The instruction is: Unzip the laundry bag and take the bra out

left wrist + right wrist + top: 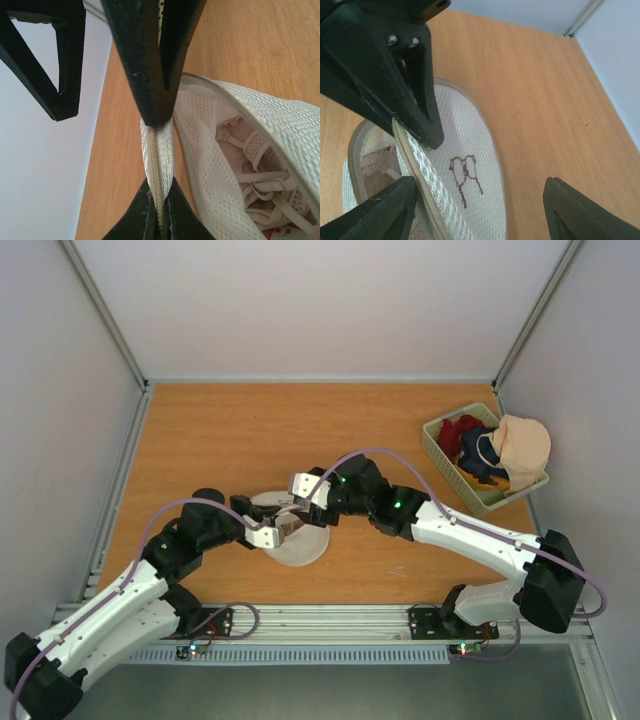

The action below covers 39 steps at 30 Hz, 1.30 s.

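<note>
So the left end effector (pixel 160 220) is clamped fully closed on the zipper (pixel 156 165) edge of the laundry bag (pixel 300 545), which is held up above the surface (pixel 250 440) between the 2 arms. The right end effector (pixel 480 192) is spread wide and holding nothing. The zipper line runs straight between the two. The bra (pixel 250 165) sits inside the gaping mouth, just past that line, so I'd send the free right arm in. Only marking: a black spectacles-like doodle (pixel 465 177), no readable text.

You have the round off-white mesh laundry bag (pixel 300 546) held up above the table (pixel 250 430), zip partly open, pink-beige bra (pixel 242 131) showing inside.
</note>
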Each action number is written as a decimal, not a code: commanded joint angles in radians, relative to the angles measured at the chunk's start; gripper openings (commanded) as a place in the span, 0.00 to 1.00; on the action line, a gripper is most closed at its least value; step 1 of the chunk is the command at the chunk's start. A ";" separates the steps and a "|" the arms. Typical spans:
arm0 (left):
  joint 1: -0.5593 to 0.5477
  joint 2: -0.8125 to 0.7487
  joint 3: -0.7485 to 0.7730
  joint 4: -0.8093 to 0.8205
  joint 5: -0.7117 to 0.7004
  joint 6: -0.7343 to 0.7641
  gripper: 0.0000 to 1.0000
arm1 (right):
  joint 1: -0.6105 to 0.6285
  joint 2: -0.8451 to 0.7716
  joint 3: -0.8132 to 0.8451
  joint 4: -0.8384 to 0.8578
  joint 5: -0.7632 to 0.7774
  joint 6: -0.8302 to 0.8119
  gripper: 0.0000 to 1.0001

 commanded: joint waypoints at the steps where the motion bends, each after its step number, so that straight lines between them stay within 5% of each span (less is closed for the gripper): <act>1: -0.005 0.001 0.027 0.052 0.019 -0.016 0.01 | 0.017 0.021 0.014 0.016 -0.021 -0.099 0.71; 11: -0.005 0.011 0.023 0.066 0.014 -0.018 0.01 | 0.069 0.071 0.031 -0.021 0.062 -0.110 0.68; 17: -0.005 0.004 0.026 0.069 0.035 -0.044 0.01 | 0.075 0.104 0.055 0.023 0.237 -0.054 0.15; 20: -0.005 -0.001 0.033 0.089 0.006 -0.108 0.02 | 0.076 0.109 0.064 0.032 0.339 -0.015 0.01; 24: -0.004 0.006 0.064 0.156 -0.152 -0.409 0.81 | 0.066 0.061 -0.008 0.182 0.395 0.058 0.01; 27: 0.007 -0.002 0.102 0.156 -0.314 -0.716 0.95 | 0.027 0.020 -0.073 0.361 0.306 0.189 0.01; 33: 0.090 -0.036 0.171 -0.022 -0.375 -1.119 0.95 | -0.030 0.018 -0.097 0.510 0.103 0.366 0.01; 39: 0.161 0.003 0.123 -0.183 -0.304 -1.376 0.73 | -0.034 -0.012 -0.115 0.596 -0.010 0.389 0.01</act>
